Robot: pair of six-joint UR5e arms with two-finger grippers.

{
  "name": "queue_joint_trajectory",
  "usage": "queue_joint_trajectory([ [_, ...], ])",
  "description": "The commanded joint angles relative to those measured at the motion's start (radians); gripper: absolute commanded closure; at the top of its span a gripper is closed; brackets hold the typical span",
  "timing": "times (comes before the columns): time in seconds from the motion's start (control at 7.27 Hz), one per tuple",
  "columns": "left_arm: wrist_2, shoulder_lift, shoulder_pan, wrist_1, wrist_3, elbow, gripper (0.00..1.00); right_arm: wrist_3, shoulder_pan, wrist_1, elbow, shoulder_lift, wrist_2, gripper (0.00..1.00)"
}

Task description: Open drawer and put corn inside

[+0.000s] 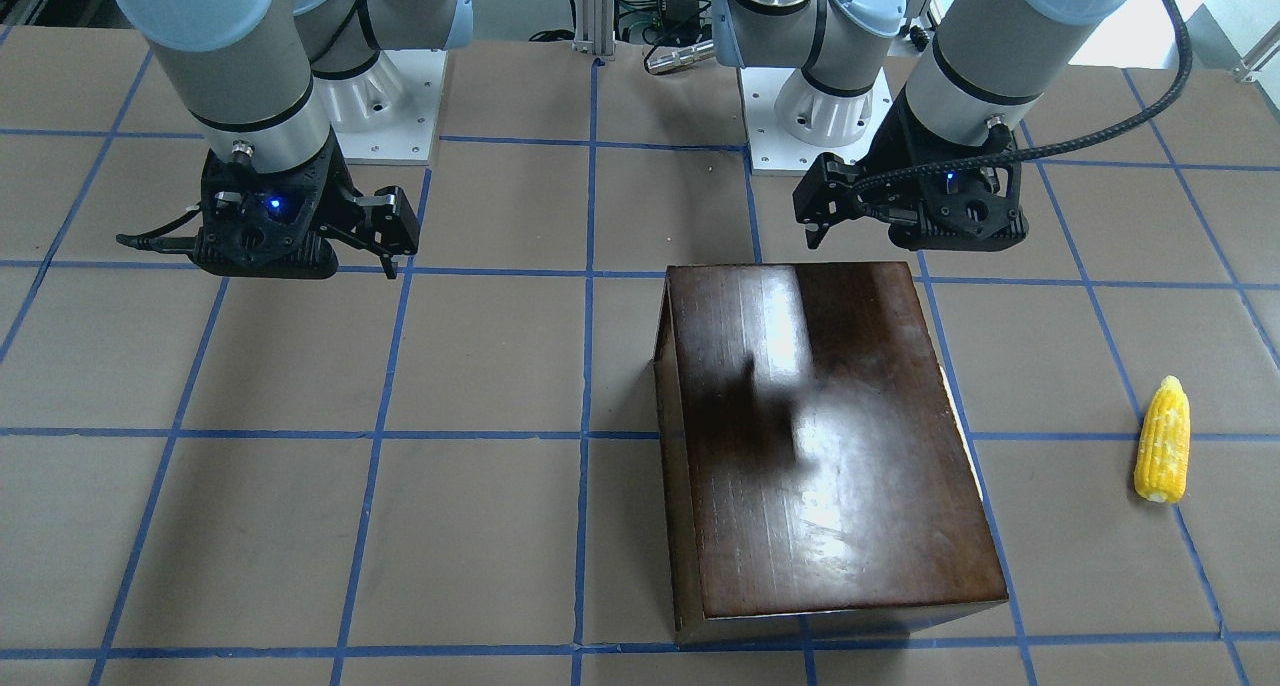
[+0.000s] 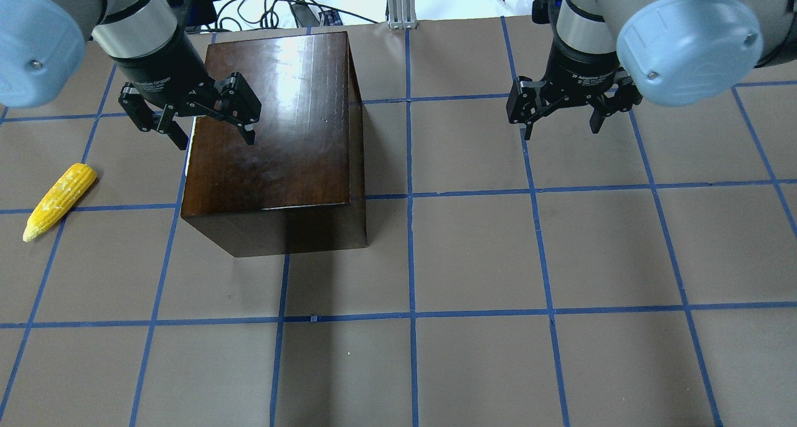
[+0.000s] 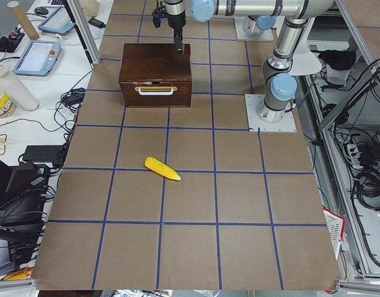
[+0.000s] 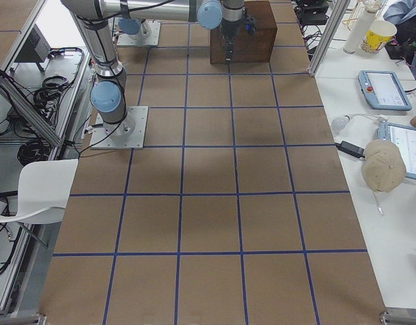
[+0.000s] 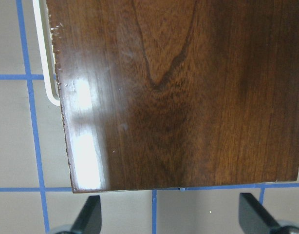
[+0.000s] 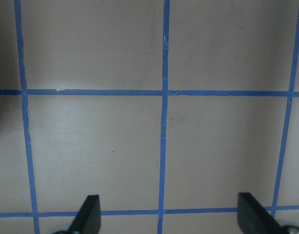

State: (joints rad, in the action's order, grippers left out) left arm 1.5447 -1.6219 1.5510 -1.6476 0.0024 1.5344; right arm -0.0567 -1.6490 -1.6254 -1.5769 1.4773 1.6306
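The glossy dark-brown box point(image 2: 274, 134) stands left of the table's middle and also shows in the front view point(image 1: 830, 436). Its drawer is shut; the dark front panel point(image 3: 156, 93) with a pale handle point(image 3: 156, 90) faces the robot's left end of the table. The handle's edge shows in the left wrist view point(image 5: 42, 58). The yellow corn point(image 2: 60, 193) lies on the table left of the box, apart from it point(image 1: 1163, 441). My left gripper point(image 2: 215, 140) hovers open and empty over the box's top, near the drawer side point(image 5: 170, 217). My right gripper point(image 2: 560, 130) is open and empty above bare table point(image 6: 169, 214).
The table point(image 2: 473, 259) is brown with a blue tape grid. The two arm bases point(image 1: 800, 106) stand at the robot's side. Desks with tablets and cables point(image 3: 35, 55) lie beyond the table's far side.
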Motion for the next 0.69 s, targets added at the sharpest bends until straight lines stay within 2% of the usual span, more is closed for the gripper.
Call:
queue_joint_trajectory([
  [0.0, 0.000, -0.001, 0.000, 0.002, 0.001, 0.001, 0.00, 0.000, 0.000, 0.001, 0.000, 0.000, 0.000, 0.00],
  [0.55, 0.005, 0.007, -0.003, -0.001, 0.016, 0.000, 0.00, 0.000, 0.000, 0.001, 0.000, 0.000, 0.000, 0.00],
])
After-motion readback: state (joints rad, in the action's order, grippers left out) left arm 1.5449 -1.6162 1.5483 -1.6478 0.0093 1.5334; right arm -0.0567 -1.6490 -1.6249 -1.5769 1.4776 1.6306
